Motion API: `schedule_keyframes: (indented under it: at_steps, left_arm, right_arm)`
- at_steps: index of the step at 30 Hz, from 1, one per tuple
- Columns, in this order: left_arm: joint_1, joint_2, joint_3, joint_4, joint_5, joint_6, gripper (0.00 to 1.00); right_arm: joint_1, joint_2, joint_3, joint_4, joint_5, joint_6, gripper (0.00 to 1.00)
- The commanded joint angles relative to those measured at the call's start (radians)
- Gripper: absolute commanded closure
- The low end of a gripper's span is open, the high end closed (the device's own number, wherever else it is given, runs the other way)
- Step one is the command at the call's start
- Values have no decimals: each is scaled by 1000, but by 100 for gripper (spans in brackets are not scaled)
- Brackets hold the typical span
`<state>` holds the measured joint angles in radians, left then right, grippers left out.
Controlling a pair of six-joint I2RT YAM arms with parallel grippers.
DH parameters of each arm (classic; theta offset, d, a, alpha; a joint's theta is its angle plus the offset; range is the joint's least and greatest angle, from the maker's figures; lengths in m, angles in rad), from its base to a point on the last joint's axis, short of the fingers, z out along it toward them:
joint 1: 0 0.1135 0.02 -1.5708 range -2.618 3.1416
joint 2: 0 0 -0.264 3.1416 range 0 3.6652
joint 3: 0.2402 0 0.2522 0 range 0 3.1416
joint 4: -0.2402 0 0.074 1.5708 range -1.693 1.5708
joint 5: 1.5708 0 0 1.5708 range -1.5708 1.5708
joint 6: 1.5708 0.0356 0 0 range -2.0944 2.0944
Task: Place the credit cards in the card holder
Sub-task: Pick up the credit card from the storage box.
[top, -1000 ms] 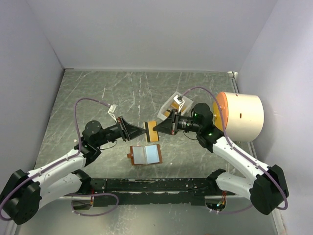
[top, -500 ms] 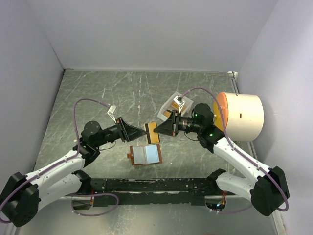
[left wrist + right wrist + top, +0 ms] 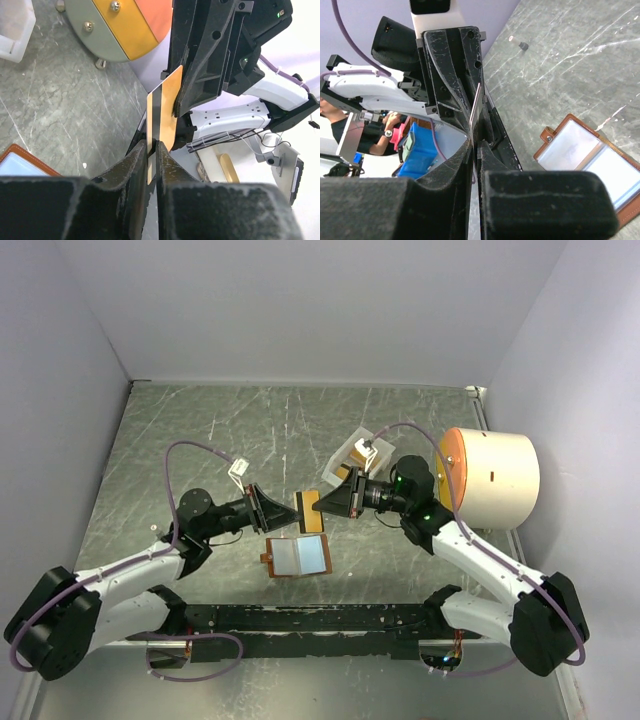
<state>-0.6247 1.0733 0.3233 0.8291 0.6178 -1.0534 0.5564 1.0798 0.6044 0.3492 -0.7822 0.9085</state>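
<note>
We are clamping one orange credit card (image 3: 311, 512) in both our left pincer (image 3: 288, 510) and right pincer (image 3: 328, 504), its dark stripe (image 3: 154, 120) showing. It is hovering above the counter (image 3: 200, 430), just beyond the open card holder (image 3: 297, 557).

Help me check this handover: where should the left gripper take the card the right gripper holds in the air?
By its free end, coming straight from the left arm's side, one finger on each flat face. The credit card points edge-on at that arm, and the right gripper covers its far end.
</note>
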Motion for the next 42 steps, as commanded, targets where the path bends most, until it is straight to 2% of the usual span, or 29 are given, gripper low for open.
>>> schedule_keyframes:
  at_steps: [1,11,13,16,21,29,33,37,42]
  left_arm:
    - [-1,-33,-4,-49,-23,58,80]
    - [21,-50,-11,-75,5,85,82]
    - [28,-55,-16,-69,14,77,84]
    - [42,-76,-25,-56,33,63,93]
    - [51,-145,-52,-42,26,41,93]
    - [52,-231,-23,-186,12,84,93]
    - [51,-236,-15,-257,-17,99,93]
    - [52,-224,19,-441,-58,136,93]
    - [47,-216,-25,-419,-97,73,93]
  right_arm:
    - [-1,-20,68,-99,-39,-87,92]
    - [-7,-5,92,-106,-100,-93,91]
    - [-11,-9,107,-137,-97,-114,93]
    - [-28,-21,129,-201,-80,-160,96]
    - [-58,-34,138,-271,-66,-217,100]
    - [-87,-26,142,-311,-47,-251,100]
    - [-89,-33,173,-430,57,-329,100]
    - [-89,-20,175,-529,215,-385,100]
    - [-87,14,121,-513,253,-353,100]
